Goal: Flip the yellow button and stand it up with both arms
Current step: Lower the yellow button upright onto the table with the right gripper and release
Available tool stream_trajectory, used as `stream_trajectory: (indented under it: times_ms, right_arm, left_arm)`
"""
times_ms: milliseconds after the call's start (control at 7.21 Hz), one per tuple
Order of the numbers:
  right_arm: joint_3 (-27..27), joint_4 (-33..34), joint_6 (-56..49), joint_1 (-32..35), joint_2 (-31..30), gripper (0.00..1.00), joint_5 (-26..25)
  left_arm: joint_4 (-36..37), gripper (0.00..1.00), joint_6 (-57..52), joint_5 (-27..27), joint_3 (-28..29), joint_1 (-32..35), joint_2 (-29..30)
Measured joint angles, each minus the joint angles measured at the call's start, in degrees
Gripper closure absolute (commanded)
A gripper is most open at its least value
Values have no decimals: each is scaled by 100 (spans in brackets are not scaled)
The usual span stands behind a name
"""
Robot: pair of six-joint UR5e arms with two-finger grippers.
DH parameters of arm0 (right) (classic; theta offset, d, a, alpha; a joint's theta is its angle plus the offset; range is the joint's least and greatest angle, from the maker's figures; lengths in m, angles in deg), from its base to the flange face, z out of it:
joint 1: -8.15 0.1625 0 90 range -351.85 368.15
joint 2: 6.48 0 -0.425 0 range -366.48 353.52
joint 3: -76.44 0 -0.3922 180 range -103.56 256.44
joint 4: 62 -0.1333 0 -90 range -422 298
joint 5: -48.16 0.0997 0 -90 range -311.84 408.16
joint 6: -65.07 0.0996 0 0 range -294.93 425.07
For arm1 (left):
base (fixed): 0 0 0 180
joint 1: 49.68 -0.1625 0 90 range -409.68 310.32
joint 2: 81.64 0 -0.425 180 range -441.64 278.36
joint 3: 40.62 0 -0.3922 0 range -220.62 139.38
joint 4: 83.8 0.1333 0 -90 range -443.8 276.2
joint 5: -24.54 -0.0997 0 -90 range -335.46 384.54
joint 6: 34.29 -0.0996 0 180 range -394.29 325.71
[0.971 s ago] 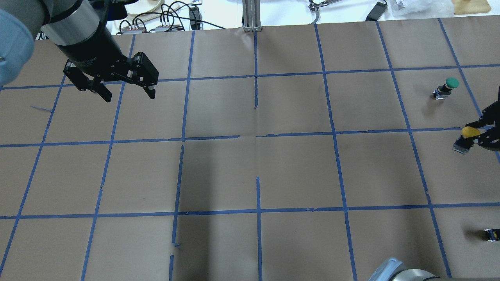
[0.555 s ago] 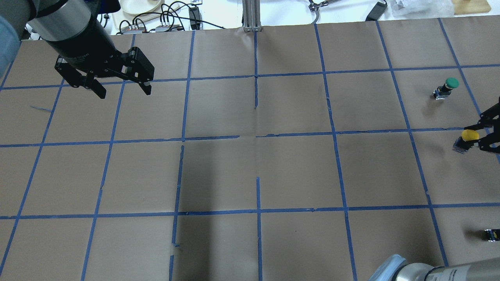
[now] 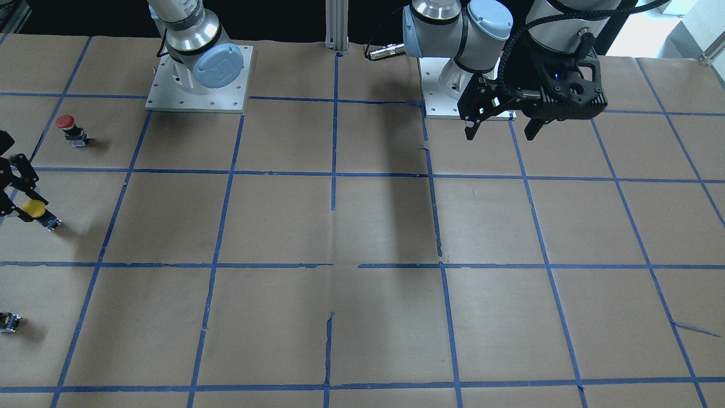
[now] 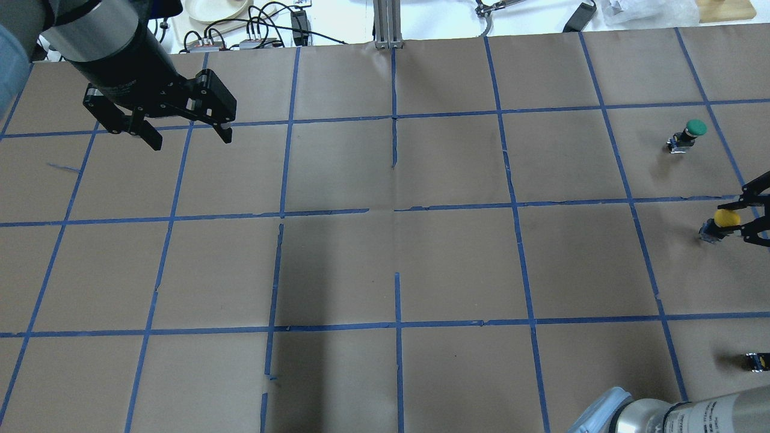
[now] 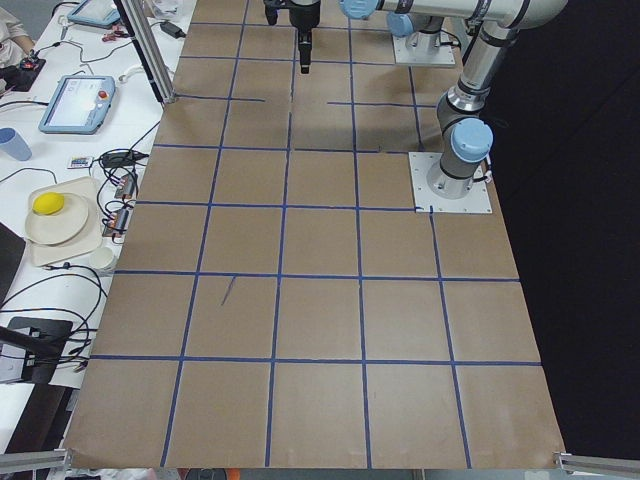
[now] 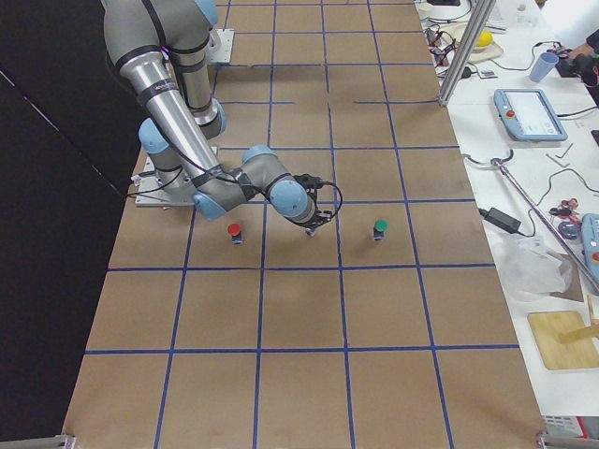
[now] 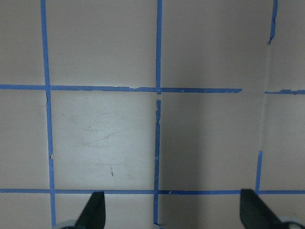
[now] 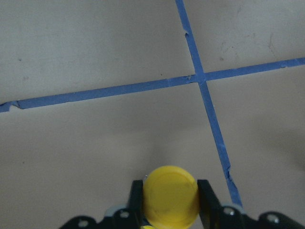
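The yellow button (image 4: 726, 218) is tilted at the table's far right, its round cap between the fingers of my right gripper (image 4: 751, 211) and its black and silver body (image 4: 710, 231) pointing down and left, close to the paper. I cannot tell whether it touches. The right wrist view shows the yellow button's cap (image 8: 170, 195) clamped between both fingers. It also shows in the front view (image 3: 34, 208). My left gripper (image 4: 191, 141) hangs open and empty above the far-left squares; it also shows in the front view (image 3: 501, 136).
A green-capped button (image 4: 692, 133) stands behind the yellow one. A red-capped button (image 3: 68, 126) stands nearer the robot. Its black-silver body shows at the top view's right edge. A metal post (image 4: 388, 24) and cables line the far edge.
My right gripper has carried the yellow button lower and slightly right, toward the table. My left gripper has risen a little, still open.
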Motion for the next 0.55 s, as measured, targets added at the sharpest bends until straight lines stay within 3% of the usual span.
stream_trajectory:
  times_ms: [139, 555]
  right_arm:
    - [-3, -4, -8, -5, 55, 1, 6]
    - [-17, -24, 169, -12, 36, 1, -26]
  left_arm:
    - [24, 0, 19, 11, -9, -2, 7]
    - [241, 0, 29, 27, -54, -43, 82]
